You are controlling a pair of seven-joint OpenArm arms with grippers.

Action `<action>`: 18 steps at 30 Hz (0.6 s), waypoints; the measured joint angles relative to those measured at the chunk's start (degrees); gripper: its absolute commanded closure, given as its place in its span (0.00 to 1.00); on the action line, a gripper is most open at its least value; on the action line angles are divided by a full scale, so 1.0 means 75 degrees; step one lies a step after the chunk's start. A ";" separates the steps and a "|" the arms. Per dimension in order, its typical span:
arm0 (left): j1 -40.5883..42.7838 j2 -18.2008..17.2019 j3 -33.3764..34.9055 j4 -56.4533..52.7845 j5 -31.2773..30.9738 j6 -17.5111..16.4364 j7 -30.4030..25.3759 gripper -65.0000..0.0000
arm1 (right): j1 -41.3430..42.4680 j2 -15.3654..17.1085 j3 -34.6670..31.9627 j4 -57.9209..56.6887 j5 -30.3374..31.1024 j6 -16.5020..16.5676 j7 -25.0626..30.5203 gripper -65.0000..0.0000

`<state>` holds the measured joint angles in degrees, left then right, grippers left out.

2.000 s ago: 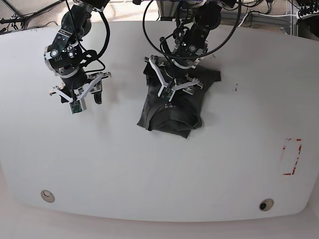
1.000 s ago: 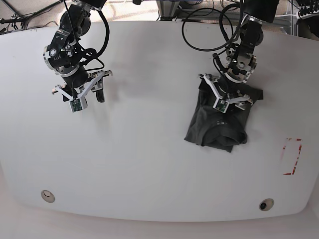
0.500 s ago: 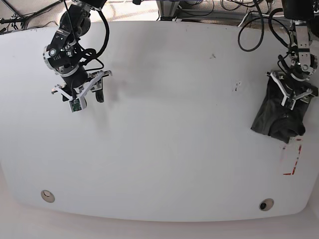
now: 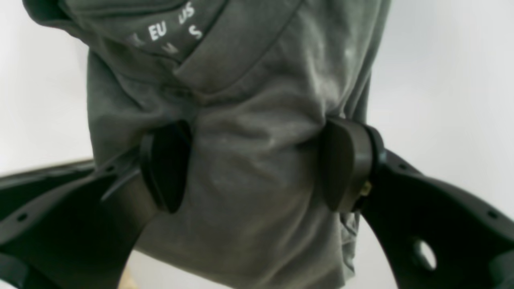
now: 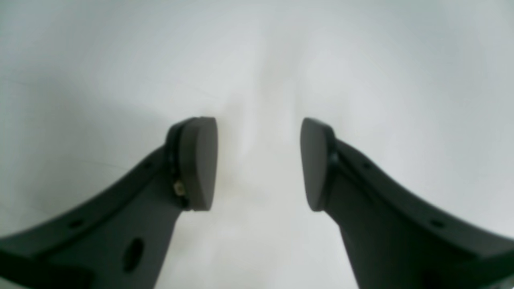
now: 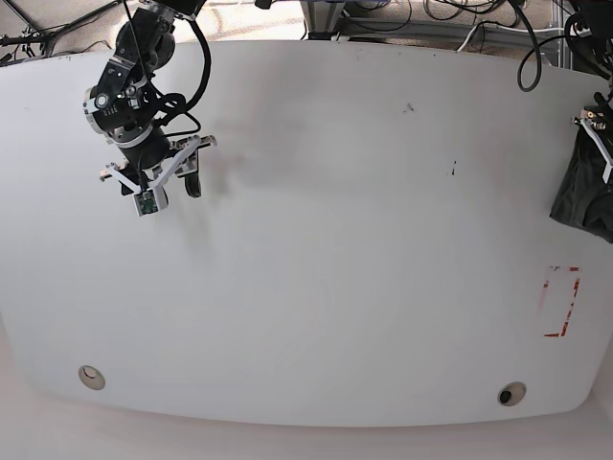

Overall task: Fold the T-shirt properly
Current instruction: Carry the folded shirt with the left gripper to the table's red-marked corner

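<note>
Left gripper point(image 4: 253, 168): your left claw stands wide with a thick bunch of the T-shirt point(image 4: 249, 120) pinched between its 2 dark pads; cloth fills the whole gap and bulges around both pads.
Left pads point(image 4: 166, 166): 1 at 9 o'clock of the bunch, 1 at 3 o'clock, both pressed into fabric.
T-shirt, left wrist view: dark charcoal grey, wrinkled, runs from 12 o'clock down past the pads to 6 o'clock; neck band and white printed letters sit at 11 o'clock.
T-shirt, base view: you see it as a dark bundle point(image 6: 586, 196) at the 3 o'clock edge of the frame, partly cut off by the border, at the table's right rim.
Left arm, base view: only a bit of white claw frame point(image 6: 601, 144) shows at the top of the bundle, at 3 o'clock.
Right gripper point(image 5: 259, 164): your right claw is parted about halfway, nothing between the pads, only bare white table point(image 5: 257, 60) behind them.
Right gripper, base view: point(image 6: 158, 187) at 10 o'clock over the table point(image 6: 316, 268), well apart from the shirt; it doesn't touch the surface.
Red marking point(image 6: 561, 302): outline on the table at 4 o'clock, just below the bundle, not touching it.
2 round fittings: 1 at 7 o'clock point(image 6: 91, 376), 1 at 5 o'clock point(image 6: 510, 394), near the front edge.
</note>
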<state>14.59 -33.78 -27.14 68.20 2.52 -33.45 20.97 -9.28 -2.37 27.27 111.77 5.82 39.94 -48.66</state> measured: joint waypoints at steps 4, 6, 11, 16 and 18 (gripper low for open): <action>0.0254 0.0044 -0.0108 0.0265 0.0105 -0.0006 0.0061 0.29 | 0.0000 -0.0035 -0.0020 0.0000 -0.0003 0.0000 0.0000 0.52; 0.0306 0.0146 -0.0166 0.0452 0.0221 -0.0003 0.0157 0.29 | 0.0003 -0.0114 -0.0009 0.0006 -0.0006 -0.0003 0.0009 0.52; 0.0347 0.0326 -0.0332 0.1218 0.0446 -0.0230 0.1262 0.29 | 0.0000 -0.0251 -0.0044 0.0044 0.0000 0.0006 -0.0006 0.52; 0.0423 0.0402 -0.0417 0.2328 0.0609 -0.1000 0.2716 0.29 | -0.0041 -0.0256 -0.0029 0.0388 0.0000 0.0000 0.0000 0.52; 0.0338 0.0446 -0.0580 0.2926 0.0612 -0.1037 0.3057 0.29 | -0.0047 -0.0251 -0.0029 0.0484 0.0000 0.0000 0.0000 0.52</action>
<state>17.12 -30.44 -31.48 90.15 7.11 -41.23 43.90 -9.63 -4.25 27.05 115.39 5.82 39.94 -48.66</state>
